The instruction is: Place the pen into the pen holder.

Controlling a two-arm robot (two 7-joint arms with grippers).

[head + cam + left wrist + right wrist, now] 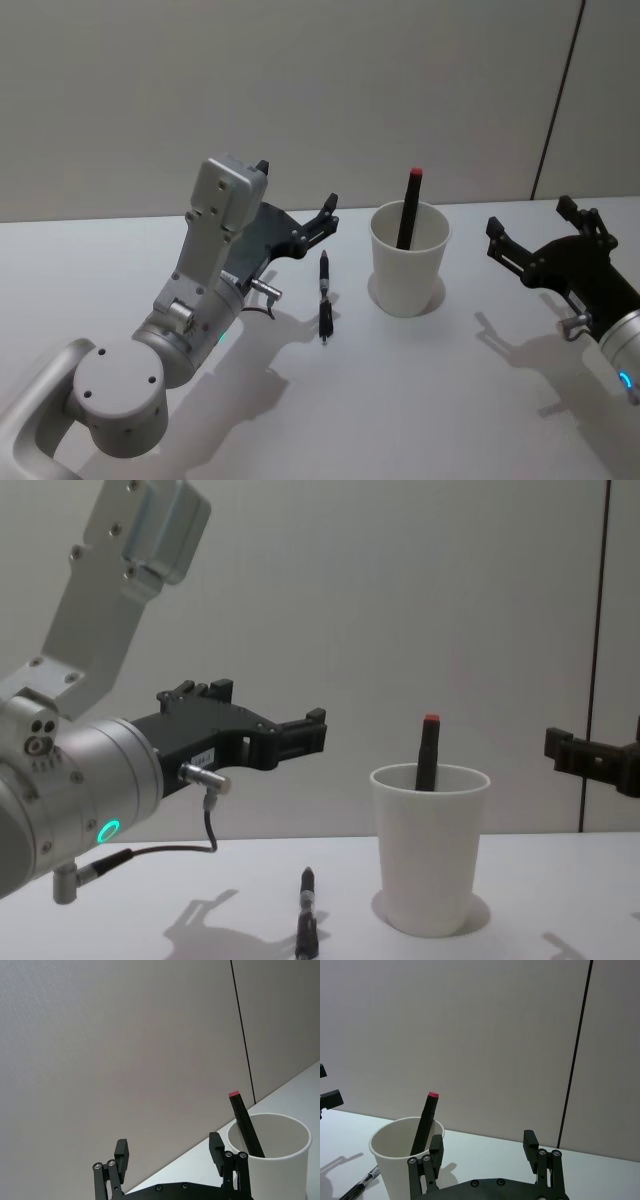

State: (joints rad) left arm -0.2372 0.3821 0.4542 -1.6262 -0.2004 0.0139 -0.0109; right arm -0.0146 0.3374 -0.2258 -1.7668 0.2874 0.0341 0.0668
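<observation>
**Both robot arms held over the table, grippers spread open**

The left arm (pixel 190 300) is silver with thick round joints. It comes in over the near left corner of the table (pixel 450 410), rises to a boxy upper link, and has a glowing teal ring at its wrist. The left gripper (pixel 296 186) hangs above the table's left half, roughly level, pointing toward the far edge and slightly rightward. Its two black fingers (pixel 121 1152) are spread wide apart and grip nothing. The right arm (pixel 622 350) reaches in over the table's right edge, with a blue light at its wrist. The right gripper (pixel 530 216) hovers above the surface, pointing toward the far edge and leftward, its fingers equally spread and empty.
</observation>
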